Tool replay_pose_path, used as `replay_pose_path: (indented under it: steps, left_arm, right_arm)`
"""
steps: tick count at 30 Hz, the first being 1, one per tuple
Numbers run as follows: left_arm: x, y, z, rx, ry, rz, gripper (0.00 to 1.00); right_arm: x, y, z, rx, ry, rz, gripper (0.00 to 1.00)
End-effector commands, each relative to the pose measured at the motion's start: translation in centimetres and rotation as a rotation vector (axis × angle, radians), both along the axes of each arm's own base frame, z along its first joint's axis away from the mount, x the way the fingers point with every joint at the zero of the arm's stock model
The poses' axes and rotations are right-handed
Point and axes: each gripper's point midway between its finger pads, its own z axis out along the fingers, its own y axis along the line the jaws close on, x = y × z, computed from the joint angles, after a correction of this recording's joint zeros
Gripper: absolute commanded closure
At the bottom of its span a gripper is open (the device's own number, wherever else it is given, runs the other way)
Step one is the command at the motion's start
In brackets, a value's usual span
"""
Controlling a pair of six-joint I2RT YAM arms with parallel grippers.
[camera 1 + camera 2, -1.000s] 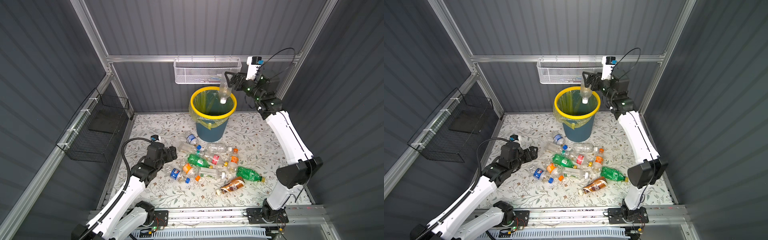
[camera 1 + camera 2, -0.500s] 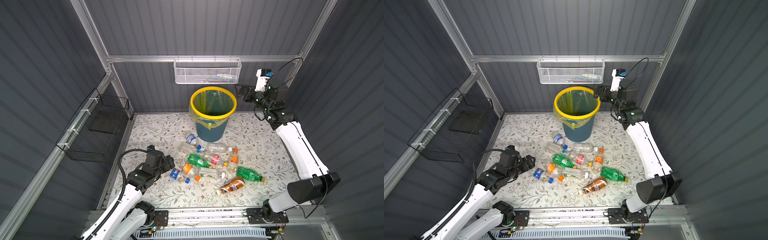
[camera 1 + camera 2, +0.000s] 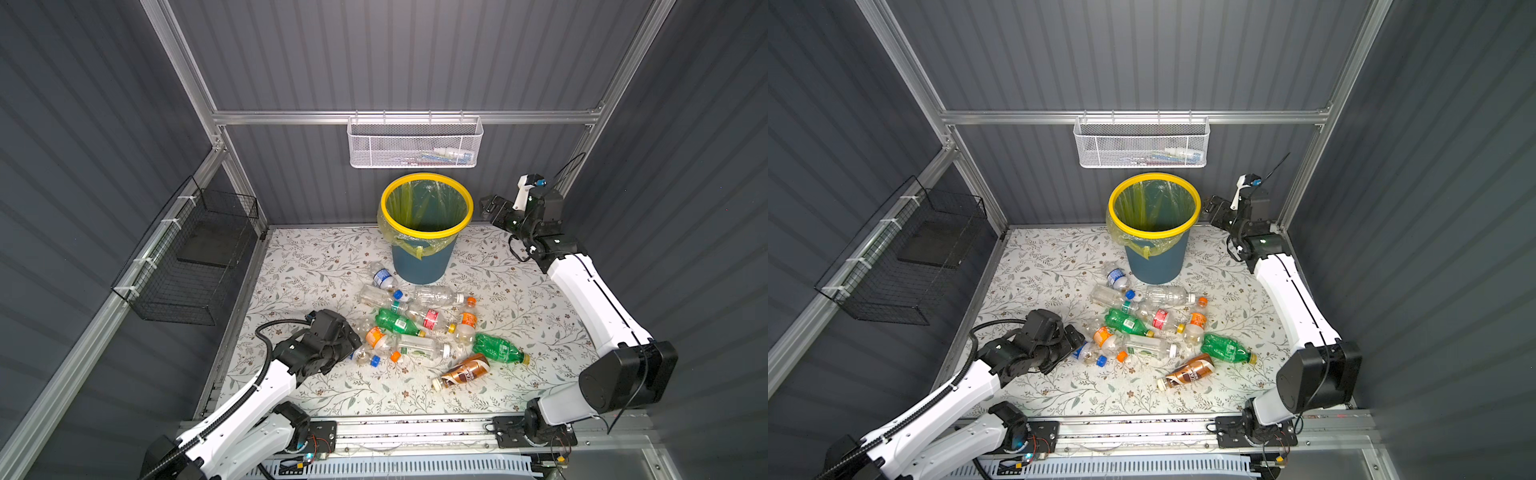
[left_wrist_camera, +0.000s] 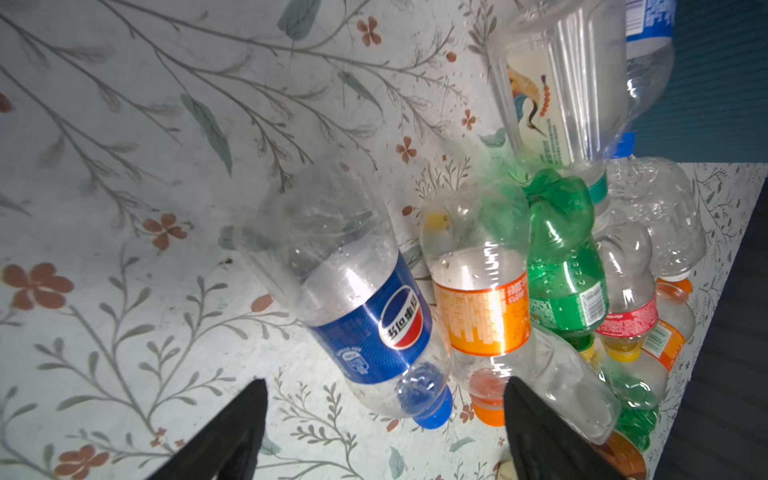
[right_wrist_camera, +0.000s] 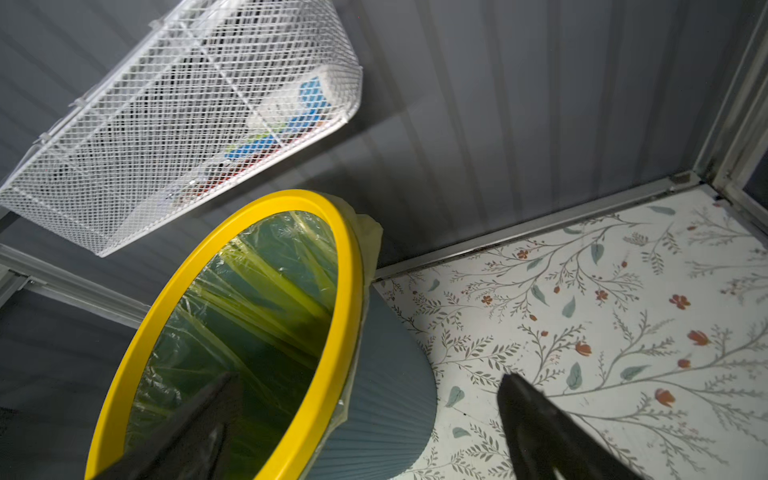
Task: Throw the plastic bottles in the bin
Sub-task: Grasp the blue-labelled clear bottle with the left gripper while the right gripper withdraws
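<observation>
Your left gripper [image 4: 384, 381] is hovering low over the blue-labelled Pepsi bottle [image 4: 365, 316], with its jaws spread wide on either side of the cap end and gripping nothing. The other plastic bottles [image 3: 395, 322] are lying heaped on the floral mat [image 3: 316, 266] in front of the bin [image 3: 422, 266]. Your right gripper [image 5: 369, 377] is hanging beside the bin's yellow rim, jaws wide and empty.

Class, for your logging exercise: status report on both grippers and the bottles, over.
Left gripper open at cap end of blue-label bottle, nothing gripped. Right gripper open, empty, beside bin. Bottles heaped on mat; orange-label bottle crowds it.
</observation>
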Motion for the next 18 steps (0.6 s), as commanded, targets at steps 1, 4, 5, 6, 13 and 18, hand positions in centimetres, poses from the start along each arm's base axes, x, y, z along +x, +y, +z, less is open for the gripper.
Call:
replay_pose_path:
  steps: [1,4,5,6,13,18]
  left_arm:
    - [-0.1,-1.0,-1.2,-0.064,0.039,0.040,0.11]
    - [0.2,-1.4,-2.1,-0.086,0.046,0.055,0.11]
    - [0.2,-1.5,-2.5,-0.089,0.053,0.057,0.11]
    - [0.2,-1.6,-2.8,-0.085,0.060,0.050,0.11]
    - [0.9,-1.6,-4.1,-0.027,0.074,0.022,0.15]
    - [0.8,-1.5,-5.3,0.006,0.100,0.009,0.24]
  right_arm:
    - [-0.9,-1.6,0.0,0.072,-0.012,-0.058,0.03]
    - [-1.6,-2.7,-2.1,0.105,0.033,-0.077,0.04]
    - [-1.9,-3.2,-3.0,0.109,0.051,-0.088,0.04]
    - [-2.2,-3.6,-3.9,0.115,0.069,-0.096,0.04]
    - [-4.3,-5.8,-8.7,0.139,0.176,-0.138,0.05]
    - [-5.1,-6.3,-10.9,0.138,0.228,-0.151,0.05]
